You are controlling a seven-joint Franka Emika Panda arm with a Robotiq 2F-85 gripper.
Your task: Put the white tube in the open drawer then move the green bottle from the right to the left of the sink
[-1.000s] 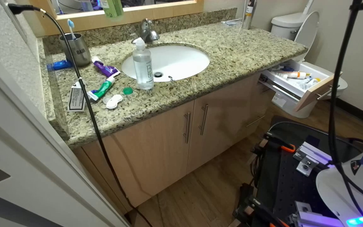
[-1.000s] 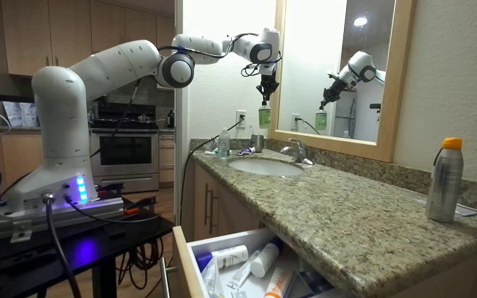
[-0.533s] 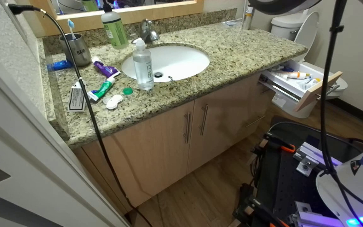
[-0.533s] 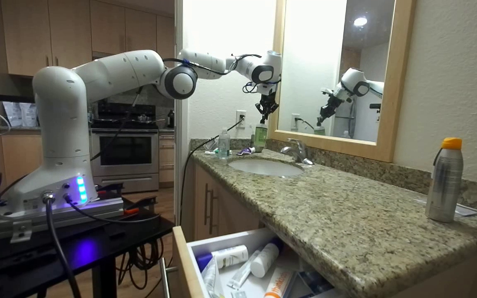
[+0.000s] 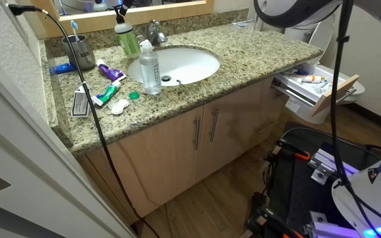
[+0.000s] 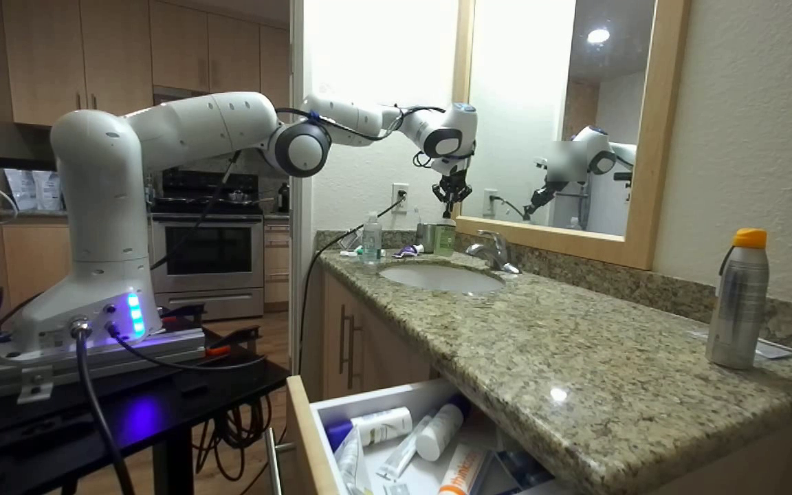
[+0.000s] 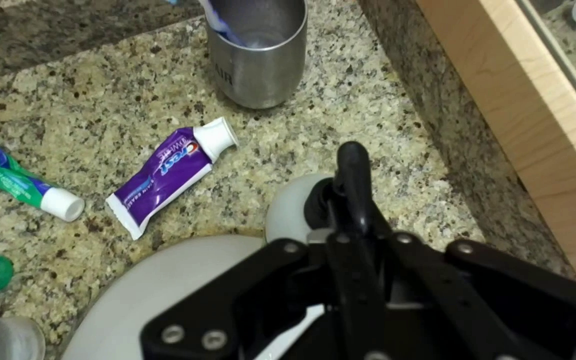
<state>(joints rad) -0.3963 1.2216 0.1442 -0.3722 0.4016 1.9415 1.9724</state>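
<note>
Green bottle (image 5: 130,43), upright or nearly so, pump head (image 5: 120,19) clenched in the gripper (image 6: 447,210).
In an exterior view, at ten o'clock of the sink (image 5: 193,62), long axis pointing toward eleven; black spout (image 7: 354,165) toward twelve in the wrist view. Shoulder (image 7: 288,210) pale, rounded; label (image 5: 131,43) green, printed; sink smooth white oval; countertop (image 5: 236,49) speckled granite. Base contact with countertop: cannot tell.

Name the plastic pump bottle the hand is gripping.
The black-pumped, round-shouldered green plastic bottle, clamped at its top; the white-pumped, cylindrical clear plastic bottle stands ungripped.
</note>
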